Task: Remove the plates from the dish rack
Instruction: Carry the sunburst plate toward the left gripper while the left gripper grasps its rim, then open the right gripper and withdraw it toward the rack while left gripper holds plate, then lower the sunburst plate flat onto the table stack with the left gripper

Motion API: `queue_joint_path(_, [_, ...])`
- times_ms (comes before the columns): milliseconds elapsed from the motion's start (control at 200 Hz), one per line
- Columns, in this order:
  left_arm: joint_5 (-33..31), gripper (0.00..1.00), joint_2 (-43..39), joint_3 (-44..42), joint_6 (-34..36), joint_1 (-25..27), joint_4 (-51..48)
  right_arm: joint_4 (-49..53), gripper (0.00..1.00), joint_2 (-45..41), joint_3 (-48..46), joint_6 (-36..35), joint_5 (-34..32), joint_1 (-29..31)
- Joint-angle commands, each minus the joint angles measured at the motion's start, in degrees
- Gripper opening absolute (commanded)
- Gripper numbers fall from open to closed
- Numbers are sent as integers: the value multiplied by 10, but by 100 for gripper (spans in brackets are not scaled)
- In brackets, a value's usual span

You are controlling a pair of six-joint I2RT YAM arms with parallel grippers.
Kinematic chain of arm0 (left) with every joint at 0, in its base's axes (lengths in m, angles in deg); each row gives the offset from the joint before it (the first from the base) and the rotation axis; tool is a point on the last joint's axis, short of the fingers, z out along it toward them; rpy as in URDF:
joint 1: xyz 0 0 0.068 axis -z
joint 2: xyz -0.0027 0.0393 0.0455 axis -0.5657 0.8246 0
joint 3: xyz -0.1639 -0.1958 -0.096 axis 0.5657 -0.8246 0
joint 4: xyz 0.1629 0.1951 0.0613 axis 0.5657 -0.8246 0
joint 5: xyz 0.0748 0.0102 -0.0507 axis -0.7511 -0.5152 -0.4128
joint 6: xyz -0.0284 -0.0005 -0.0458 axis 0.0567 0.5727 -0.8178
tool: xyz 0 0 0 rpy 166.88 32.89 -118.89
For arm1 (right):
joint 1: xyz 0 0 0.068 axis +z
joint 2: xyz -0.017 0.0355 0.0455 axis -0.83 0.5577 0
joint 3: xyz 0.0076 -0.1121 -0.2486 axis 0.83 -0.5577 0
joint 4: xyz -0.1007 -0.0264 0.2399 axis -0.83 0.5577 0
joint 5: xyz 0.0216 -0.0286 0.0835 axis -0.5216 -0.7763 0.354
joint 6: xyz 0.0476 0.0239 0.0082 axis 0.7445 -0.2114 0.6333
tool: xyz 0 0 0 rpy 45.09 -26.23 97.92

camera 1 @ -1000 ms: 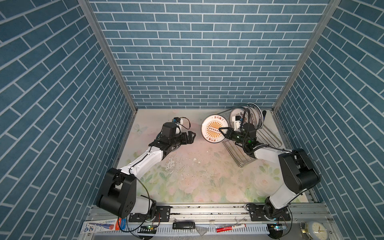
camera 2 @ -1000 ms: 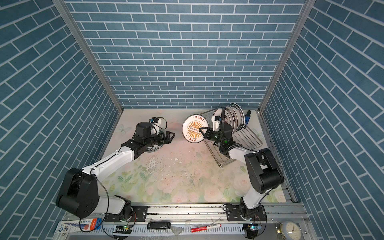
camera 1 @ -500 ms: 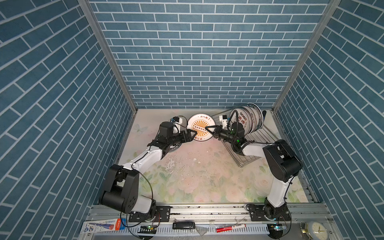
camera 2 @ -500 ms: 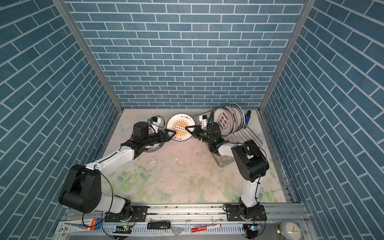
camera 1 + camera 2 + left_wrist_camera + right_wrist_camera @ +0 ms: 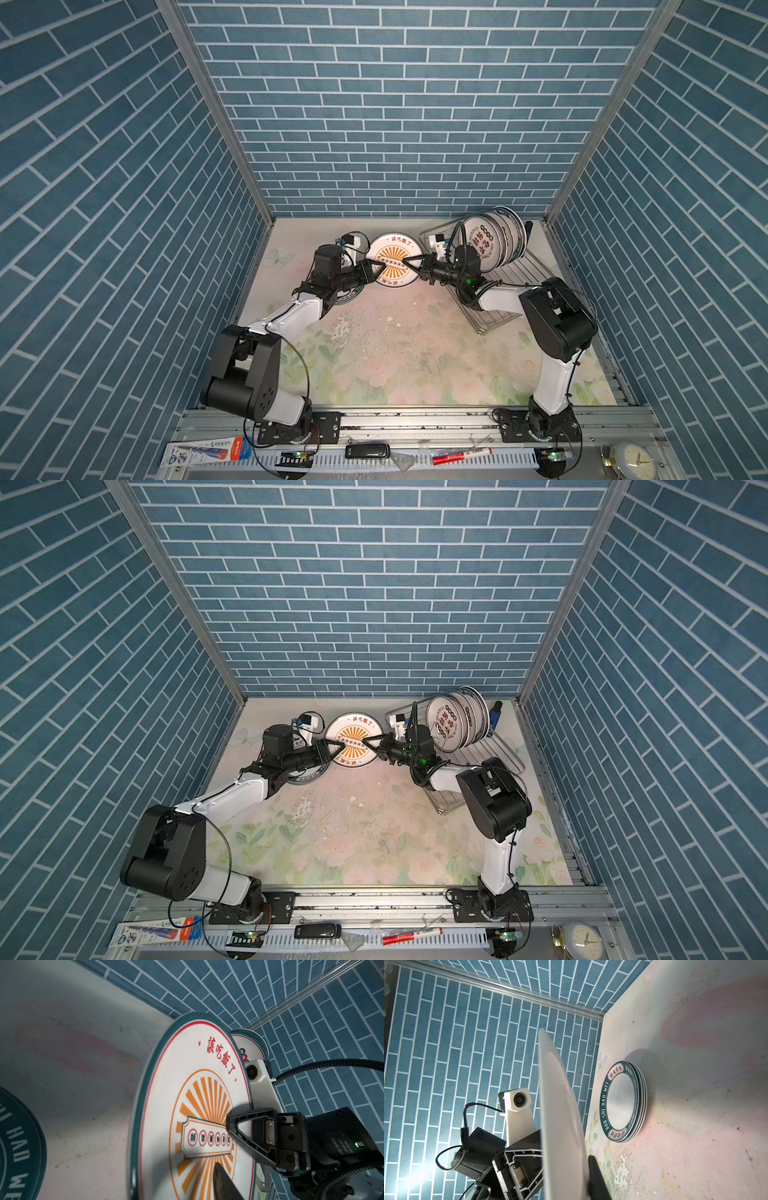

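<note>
A white plate with an orange sunburst (image 5: 392, 249) (image 5: 353, 729) hangs upright above the table at the back centre. My right gripper (image 5: 409, 262) (image 5: 368, 742) is shut on its right edge, one finger (image 5: 596, 1178) lying on the plain back. My left gripper (image 5: 379, 266) (image 5: 340, 746) straddles the left edge. One finger (image 5: 223, 1182) lies over the printed face; the other is hidden behind the plate. Several plates (image 5: 494, 241) (image 5: 457, 721) stand upright in the silver wire dish rack (image 5: 494, 324) (image 5: 446, 804) at the back right. A stack of teal-banded plates (image 5: 347, 297) (image 5: 620, 1103) lies flat under my left arm.
Blue brick walls close in on three sides. A blue-handled thing (image 5: 528, 232) stands behind the rack. On the front rail lie a black remote (image 5: 368, 451), a red marker (image 5: 461, 455), a flat blue-and-white box (image 5: 203, 453) and a clock (image 5: 636, 461).
My right gripper has carried the sunburst plate left, away from the rack. My left gripper has hardly moved, and its jaws have narrowed around the plate's left edge.
</note>
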Motion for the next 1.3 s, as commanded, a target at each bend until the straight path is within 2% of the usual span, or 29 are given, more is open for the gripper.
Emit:
queue_joint_path(0, [6,34,-11,-3,6,-3,6,-22,17,-2,38,-1,12,7])
queue_joint_path(80, [5,31,-16,-6,8,-3,10,-13,20,2,47,-4,13,9])
queue_joint_path(160, [2,28,-20,-8,10,-3,9,3,31,1,52,-16,9,11])
queue_joint_path(230, [2,25,-20,-7,12,-4,4,24,35,-4,56,-31,4,11])
queue_joint_path(335, [0,20,-22,-10,11,-8,6,55,49,-12,60,-53,-3,11])
queue_joint_path(405, [-5,17,-25,-13,11,-10,7,89,62,-19,67,-75,-8,11])
queue_joint_path(535, [-12,14,-35,-19,9,-18,7,208,75,-44,85,-147,-41,11])
queue_joint_path(610, [-22,11,-47,-24,12,-21,6,301,91,-65,97,-199,-75,12])
queue_joint_path(670, [-30,10,-56,-28,13,-25,3,370,99,-81,110,-239,-108,13])
queue_joint_path(770, [-46,10,-73,-40,16,-31,6,453,99,-104,125,-289,-152,14])
queue_joint_path(970, [-84,6,-101,-51,17,-49,-16,533,99,-140,132,-341,-202,14])
queue_joint_path(1105, [-148,6,-151,-71,21,-75,-51,605,99,-171,142,-385,-237,15])
queue_joint_path(1290, [-268,8,-231,-101,17,-111,-133,727,99,-215,159,-447,-297,18])
